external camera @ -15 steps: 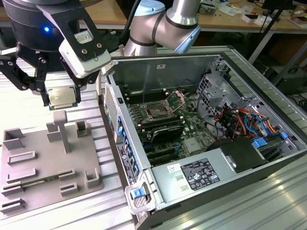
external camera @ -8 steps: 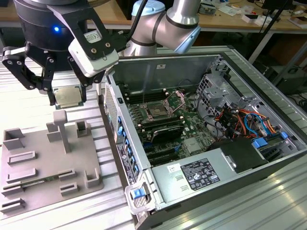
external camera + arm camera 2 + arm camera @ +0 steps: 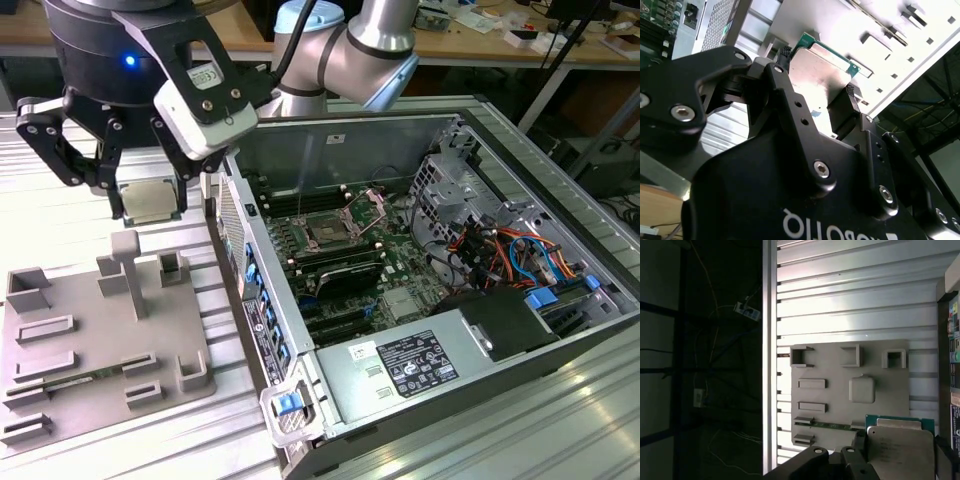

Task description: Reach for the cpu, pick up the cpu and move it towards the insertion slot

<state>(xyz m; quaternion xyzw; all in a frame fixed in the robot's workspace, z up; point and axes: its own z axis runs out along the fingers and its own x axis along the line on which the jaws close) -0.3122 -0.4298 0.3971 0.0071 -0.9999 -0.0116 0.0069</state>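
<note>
Silvery chip held over a ribbed metal table

In the first wrist view, a flat square silvery cpu [image 3: 900,450] with a green rim was seen clamped between the black fingers [image 3: 859,440] of the gripper [image 3: 902,452]. Beyond it, a pale-grey flat holder plate [image 3: 840,390] with raised brackets and slots was laid on a ribbed aluminium table [image 3: 850,300], bordered by a dark area with hanging cables [image 3: 715,340].
</note>
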